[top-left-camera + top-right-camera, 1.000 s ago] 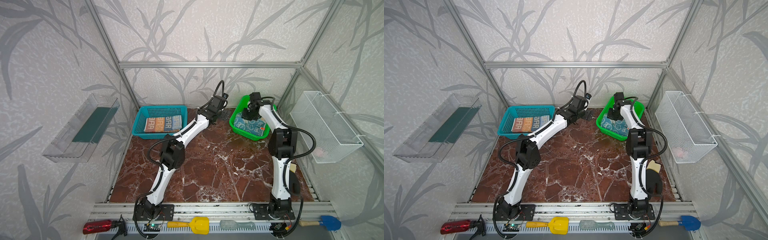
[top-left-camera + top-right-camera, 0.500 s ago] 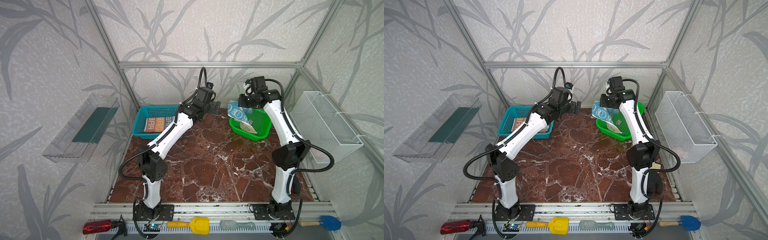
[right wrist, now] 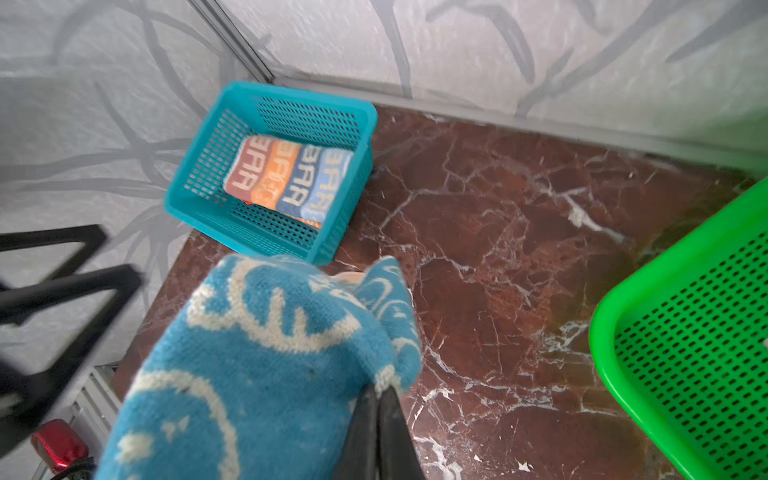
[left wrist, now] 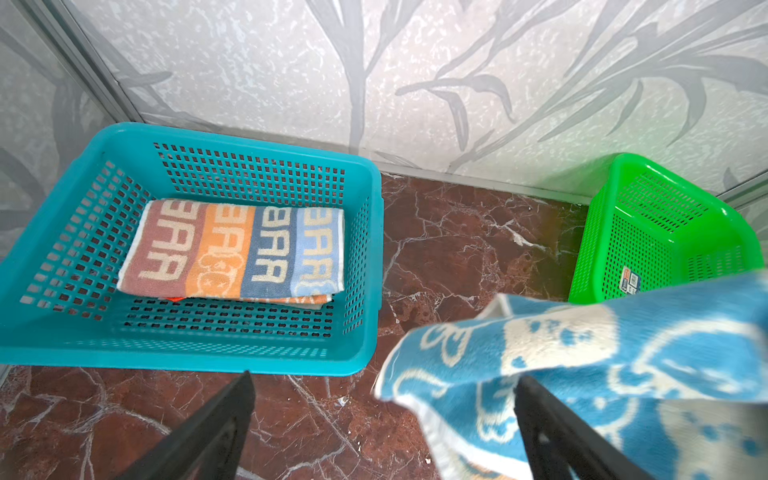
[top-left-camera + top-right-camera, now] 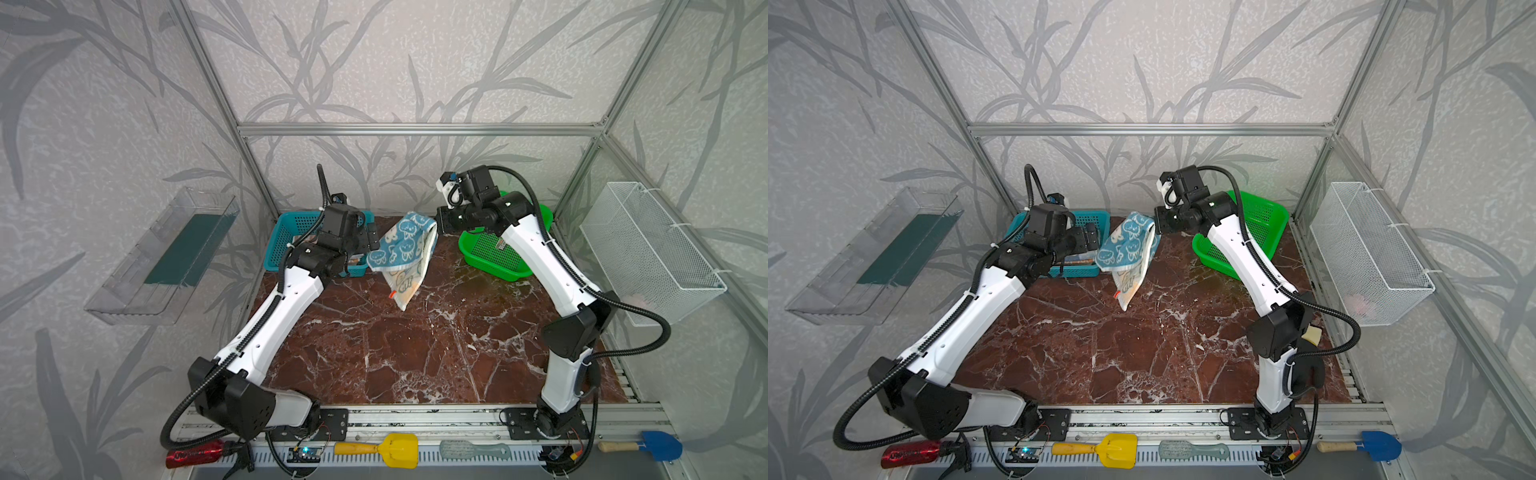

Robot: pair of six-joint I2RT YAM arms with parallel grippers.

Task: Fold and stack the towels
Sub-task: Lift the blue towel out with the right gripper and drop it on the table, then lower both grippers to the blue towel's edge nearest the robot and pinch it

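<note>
A teal-blue towel [image 5: 400, 248] [image 5: 1128, 247] with white bunnies hangs in the air over the marble table. My right gripper [image 5: 437, 224] [image 3: 380, 392] is shut on its upper corner, jaws pressed together on the cloth. My left gripper [image 5: 373, 240] [image 4: 383, 377] is open beside the towel's other edge, and the towel [image 4: 582, 365] hangs behind one finger. The striped towel [image 4: 232, 249] [image 3: 291, 178] lies folded in the teal basket [image 4: 365, 266]. An orange edge [image 4: 174, 298] peeks out under it.
The green basket [image 5: 494, 253] [image 3: 685, 332] stands at the back right with no cloth in it. A wire basket [image 5: 648, 249] hangs on the right wall, a clear tray [image 5: 166, 257] on the left. Toy shovels [image 5: 395, 449] and a brush line the front rail.
My right gripper lifted the teal-blue towel out of the green basket and carried it left over the table. My left arm pulled back and swung left, still open.
</note>
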